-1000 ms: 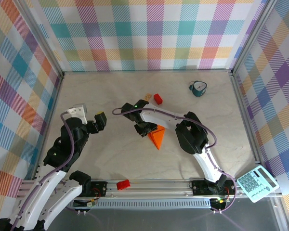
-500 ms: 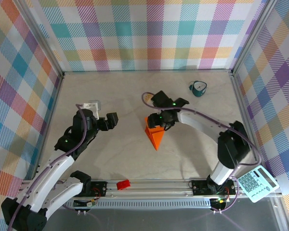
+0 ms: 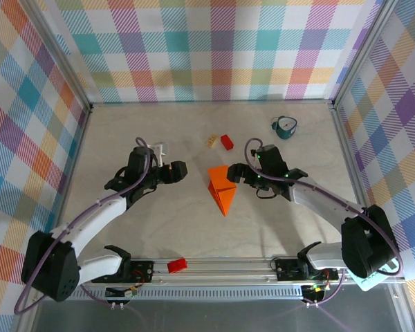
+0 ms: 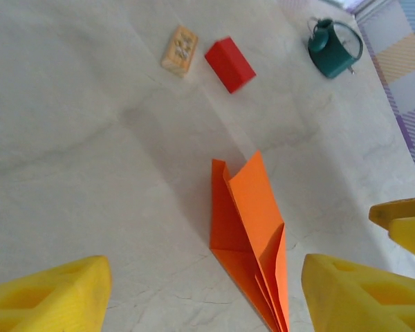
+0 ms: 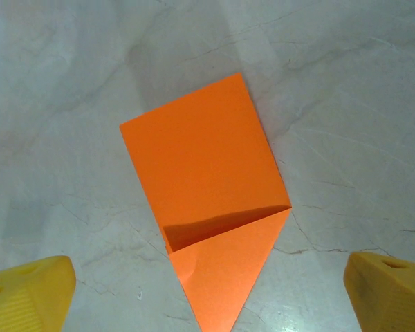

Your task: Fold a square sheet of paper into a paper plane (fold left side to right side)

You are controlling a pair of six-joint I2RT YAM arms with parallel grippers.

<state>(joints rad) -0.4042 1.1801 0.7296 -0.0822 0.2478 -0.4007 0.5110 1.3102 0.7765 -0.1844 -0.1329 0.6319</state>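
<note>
Checked walls are enclosing a pale table [image 3: 124,138], where the folded orange sheet of paper [image 3: 223,188] is lying flat at the centre. I am holding my left gripper [image 3: 178,173] and right gripper [image 3: 236,173] wide and empty on either side of it. Folding well probably means pinning the crease while carrying the left edge squarely across.

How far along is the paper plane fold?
Done: the sheet of paper lies creased into a pointed wedge with layered flaps. In hand: nothing; the left gripper and right gripper flank it, both open, clear of it. Left: flaps stand raised, so probably more folding and pressing flat.
</note>
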